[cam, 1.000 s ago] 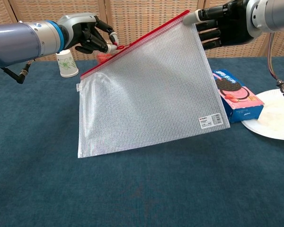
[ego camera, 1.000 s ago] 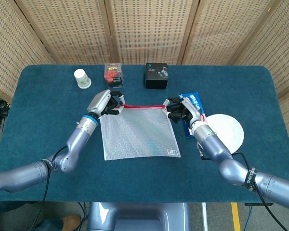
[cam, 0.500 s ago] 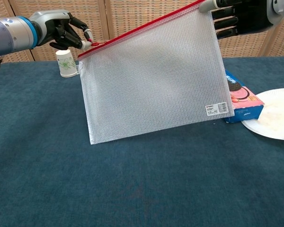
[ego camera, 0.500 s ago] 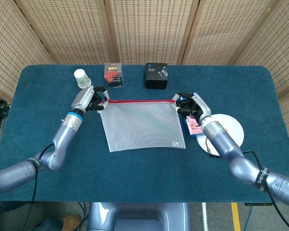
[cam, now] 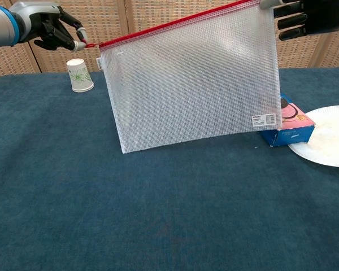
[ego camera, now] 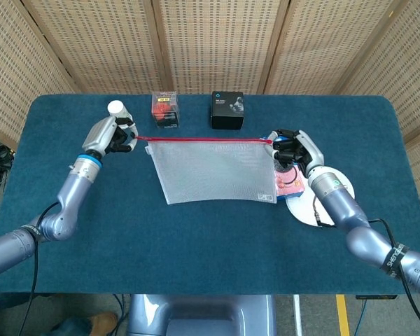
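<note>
A clear mesh zip pouch (ego camera: 217, 171) (cam: 192, 84) with a red zipper along its top hangs in the air above the blue table (ego camera: 196, 238). My left hand (ego camera: 110, 134) (cam: 48, 25) pinches the red zipper pull at the pouch's left top corner. My right hand (ego camera: 292, 148) (cam: 305, 16) holds the right top corner. In the chest view the zipper edge slopes up toward the right hand, and the pouch's lower edge hangs just above the cloth.
A white paper cup (ego camera: 117, 108) (cam: 78, 75) stands behind the left hand. A red-labelled box (ego camera: 165, 110) and a black box (ego camera: 227, 110) stand at the back. A blue cookie box (cam: 288, 125) and a white plate (cam: 327, 135) lie at the right.
Both hands have moved apart and up, lifting the pouch off the table. The left hand has drawn the zipper pull leftward past the pouch's corner.
</note>
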### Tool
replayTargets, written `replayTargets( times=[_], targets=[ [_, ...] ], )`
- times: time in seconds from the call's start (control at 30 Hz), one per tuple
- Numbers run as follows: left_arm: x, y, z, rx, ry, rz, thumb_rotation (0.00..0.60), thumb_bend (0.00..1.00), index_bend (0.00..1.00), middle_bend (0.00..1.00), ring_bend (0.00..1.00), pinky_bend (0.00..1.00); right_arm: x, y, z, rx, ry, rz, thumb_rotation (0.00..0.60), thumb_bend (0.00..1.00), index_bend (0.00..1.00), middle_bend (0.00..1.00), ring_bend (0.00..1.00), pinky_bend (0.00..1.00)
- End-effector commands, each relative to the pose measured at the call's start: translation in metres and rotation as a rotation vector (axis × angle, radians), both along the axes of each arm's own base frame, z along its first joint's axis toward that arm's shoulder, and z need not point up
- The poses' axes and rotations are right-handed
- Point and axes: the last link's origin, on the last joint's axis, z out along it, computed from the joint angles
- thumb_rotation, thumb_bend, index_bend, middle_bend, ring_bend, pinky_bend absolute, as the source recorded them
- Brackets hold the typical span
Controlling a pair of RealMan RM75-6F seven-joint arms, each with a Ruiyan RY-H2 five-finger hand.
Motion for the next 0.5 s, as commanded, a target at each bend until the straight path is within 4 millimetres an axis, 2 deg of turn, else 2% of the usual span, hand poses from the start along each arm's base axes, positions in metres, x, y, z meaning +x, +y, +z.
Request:
replayTargets(
  times=[0.03, 0.1, 0.13, 0.17, 0.2, 0.23, 0.27, 0.3, 0.33, 0.4, 0.43, 0.5],
  targets=[
    [0.000, 0.002, 0.002, 0.001, 0.004, 0.008, 0.600, 0.88, 0.86, 1.00, 0.99, 1.00, -0.002, 0.000, 0.001, 0.000, 0.001, -0.002, 0.600, 0.79, 0.77, 0.91, 0.95, 0.86],
    [0.000, 0.002, 0.001, -0.002, 0.003, 0.013, 0.600, 0.85, 0.86, 1.00, 0.99, 1.00, -0.002, 0.000, 0.000, 0.001, 0.010, 0.006, 0.600, 0.78, 0.76, 0.91, 0.95, 0.86],
    [0.000, 0.002, 0.000, -0.001, 0.004, 0.015, 0.600, 0.74, 0.81, 1.00, 0.99, 1.00, -0.003, 0.000, 0.000, -0.005, 0.024, 0.018, 0.600, 0.70, 0.68, 0.91, 0.95, 0.86],
    [-0.001, 0.001, -0.001, -0.005, 0.017, 0.010, 0.600, 0.61, 0.70, 1.00, 0.99, 1.00, -0.005, 0.001, -0.001, -0.013, 0.054, 0.035, 0.600, 0.51, 0.51, 0.90, 0.95, 0.86],
    [-0.002, 0.000, -0.003, -0.022, 0.028, 0.009, 0.600, 0.35, 0.45, 0.99, 0.98, 1.00, -0.005, 0.002, -0.003, -0.011, 0.072, 0.050, 0.600, 0.35, 0.37, 0.90, 0.95, 0.86],
    [-0.002, -0.001, -0.004, -0.041, 0.031, 0.009, 0.598, 0.14, 0.20, 0.98, 0.98, 1.00, -0.006, 0.002, -0.003, -0.011, 0.090, 0.062, 0.600, 0.13, 0.17, 0.88, 0.95, 0.86],
    [-0.002, -0.001, -0.003, -0.044, 0.033, 0.008, 0.583, 0.04, 0.08, 0.97, 0.98, 1.00, -0.009, 0.001, -0.003, -0.021, 0.120, 0.075, 0.600, 0.02, 0.06, 0.86, 0.95, 0.86],
    [-0.002, 0.000, -0.003, -0.039, 0.038, 0.004, 0.535, 0.00, 0.00, 0.96, 0.97, 1.00, -0.010, 0.001, -0.003, -0.030, 0.136, 0.083, 0.600, 0.00, 0.01, 0.84, 0.94, 0.85],
    [-0.001, 0.000, -0.002, -0.024, 0.042, -0.004, 0.465, 0.00, 0.00, 0.95, 0.97, 1.00, -0.012, 0.001, -0.003, -0.040, 0.156, 0.090, 0.600, 0.00, 0.00, 0.83, 0.94, 0.85],
    [0.000, -0.001, -0.001, -0.013, 0.030, -0.010, 0.368, 0.00, 0.00, 0.95, 0.97, 1.00, -0.015, 0.001, -0.002, -0.049, 0.165, 0.088, 0.600, 0.00, 0.00, 0.82, 0.94, 0.85],
    [0.000, -0.001, 0.000, -0.010, 0.025, -0.014, 0.350, 0.00, 0.00, 0.95, 0.97, 1.00, -0.016, 0.000, -0.002, -0.052, 0.172, 0.088, 0.600, 0.00, 0.00, 0.81, 0.94, 0.85],
    [0.001, -0.002, 0.003, 0.002, 0.015, -0.021, 0.354, 0.00, 0.00, 0.95, 0.97, 1.00, -0.019, 0.000, -0.001, -0.054, 0.197, 0.092, 0.600, 0.00, 0.00, 0.81, 0.93, 0.85]
  ],
)
